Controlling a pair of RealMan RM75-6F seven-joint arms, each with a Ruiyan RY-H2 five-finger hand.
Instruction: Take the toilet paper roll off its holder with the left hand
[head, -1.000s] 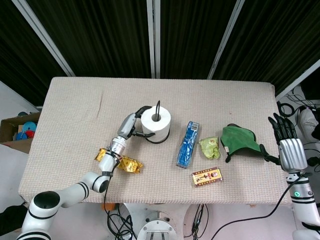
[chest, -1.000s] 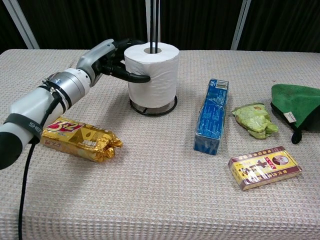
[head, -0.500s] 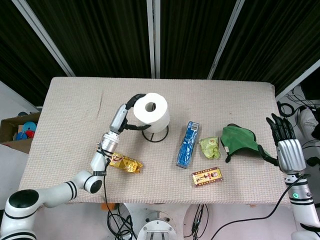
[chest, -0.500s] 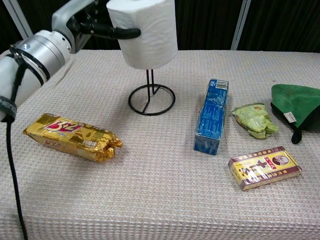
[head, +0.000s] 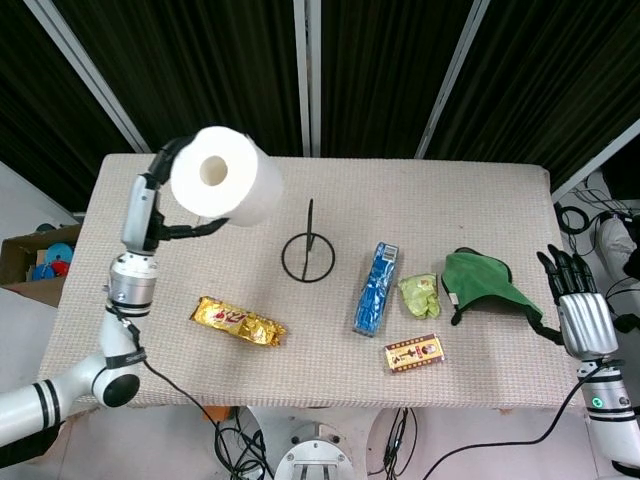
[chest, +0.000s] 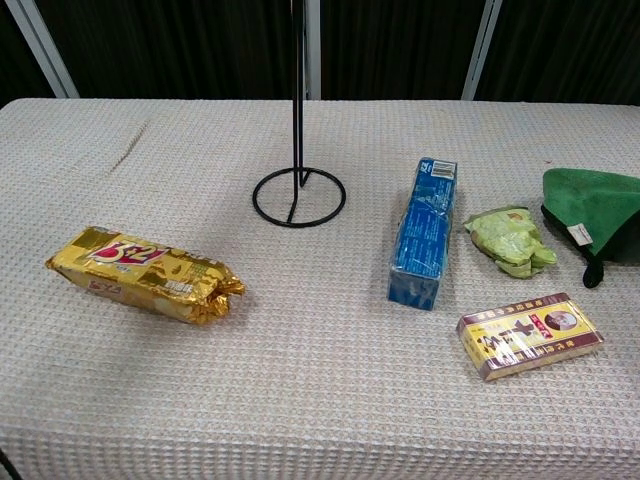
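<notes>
The right hand (head: 580, 312) is held raised just beyond the table's (head: 480, 200) right edge, fingers spread, holding nothing. The left hand (head: 152, 205), raised high, wraps its fingers around the toilet paper roll (head: 222, 188), well clear of the bare holder (head: 309, 252).

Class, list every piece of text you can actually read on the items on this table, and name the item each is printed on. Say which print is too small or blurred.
"3+2": large characters, read with some doubt, on the gold snack packet.
Blue box: print on its end, too small to read.
Red and gold box: characters and a portrait, too blurred to read.
Green cloth: small white tag, unreadable.
</notes>
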